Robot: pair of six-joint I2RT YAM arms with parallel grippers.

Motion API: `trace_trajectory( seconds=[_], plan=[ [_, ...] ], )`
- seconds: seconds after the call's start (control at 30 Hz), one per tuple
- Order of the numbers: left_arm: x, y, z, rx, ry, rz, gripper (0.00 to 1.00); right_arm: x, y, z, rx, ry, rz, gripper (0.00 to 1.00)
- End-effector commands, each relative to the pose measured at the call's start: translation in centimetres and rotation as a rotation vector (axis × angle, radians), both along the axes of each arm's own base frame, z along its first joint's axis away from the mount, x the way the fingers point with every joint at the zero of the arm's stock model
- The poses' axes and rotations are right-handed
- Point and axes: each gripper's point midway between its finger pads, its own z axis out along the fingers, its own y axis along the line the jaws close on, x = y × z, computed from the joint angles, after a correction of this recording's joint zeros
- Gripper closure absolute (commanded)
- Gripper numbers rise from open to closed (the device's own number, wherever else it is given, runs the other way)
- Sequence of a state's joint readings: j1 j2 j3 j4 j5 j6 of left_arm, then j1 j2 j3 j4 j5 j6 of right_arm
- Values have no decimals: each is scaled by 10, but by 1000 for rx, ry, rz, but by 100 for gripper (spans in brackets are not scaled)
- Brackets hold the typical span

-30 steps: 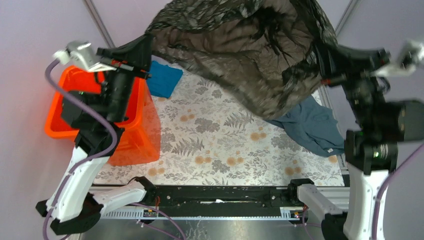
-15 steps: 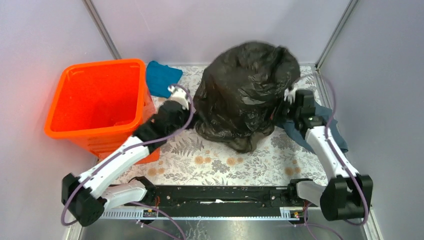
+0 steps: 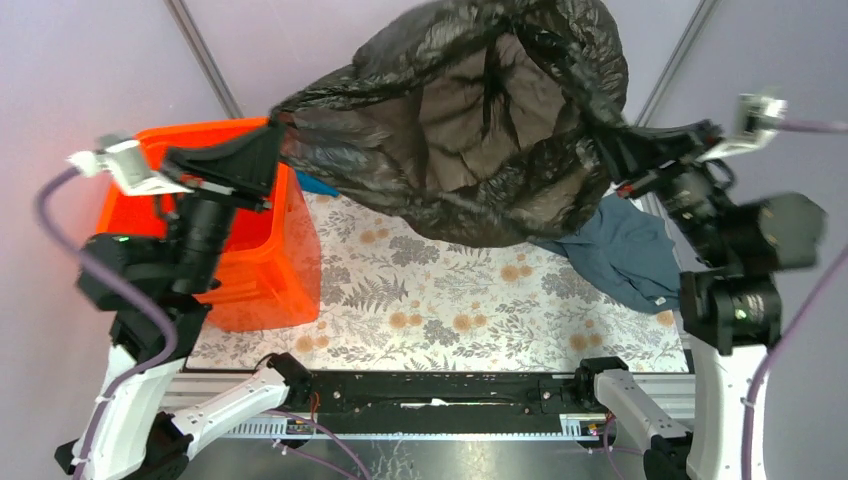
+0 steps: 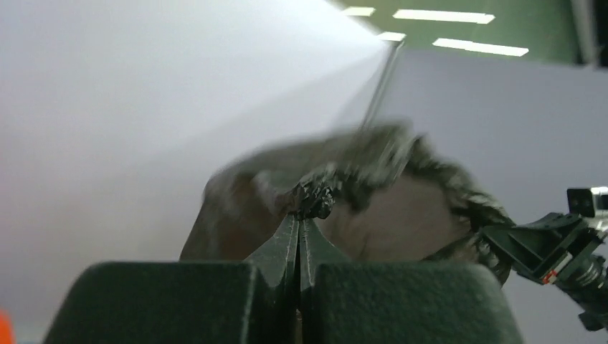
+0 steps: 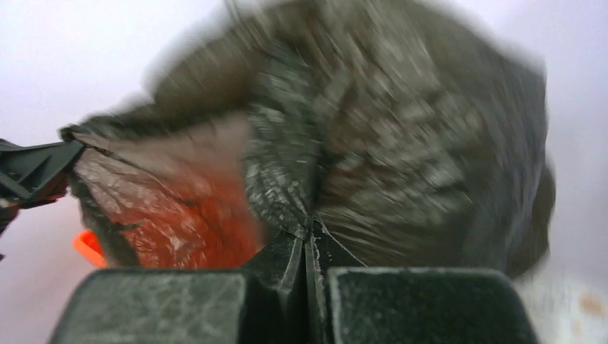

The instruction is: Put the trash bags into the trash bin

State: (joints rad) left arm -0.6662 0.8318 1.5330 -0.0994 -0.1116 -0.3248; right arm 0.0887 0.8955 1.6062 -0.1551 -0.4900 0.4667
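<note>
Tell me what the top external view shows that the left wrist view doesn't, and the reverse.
Only the top external view shows the floral table cover and the grey-blue cloth. Only the left wrist view shows, close up, the left hand shut on a bunched edge of the black bag, plus ceiling lights. Both show the bag stretched in the air between the two hands, with the right hand gripping its far side.

Right gripper (image 5: pixel 308 228) clamped on black trash bag (image 5: pixel 409 136), orange bin (image 5: pixel 89 247) behind
</note>
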Motion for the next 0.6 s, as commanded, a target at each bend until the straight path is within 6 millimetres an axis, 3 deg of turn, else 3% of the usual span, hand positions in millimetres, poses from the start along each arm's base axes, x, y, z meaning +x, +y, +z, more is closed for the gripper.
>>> trace_trajectory(
  seconds=[0.0,0.03,0.1,0.23,0.4,0.57],
  plan=[
    [65,-19,-134,198,364,129,100,73,4,-145,-84,450,-18,100],
    [64,-14,-144,216,389,151,100,73,-1,-150,-100,457,-48,100],
    [53,2,-140,216,375,189,100,66,-11,-143,-129,430,-107,100],
    [25,28,-88,153,268,206,100,55,-10,-101,-127,351,-101,100],
    [0,15,-40,152,163,73,100,36,26,-61,-86,316,157,100],
    [-15,5,-19,140,114,-20,100,7,31,-29,-53,252,215,100]
  ],
)
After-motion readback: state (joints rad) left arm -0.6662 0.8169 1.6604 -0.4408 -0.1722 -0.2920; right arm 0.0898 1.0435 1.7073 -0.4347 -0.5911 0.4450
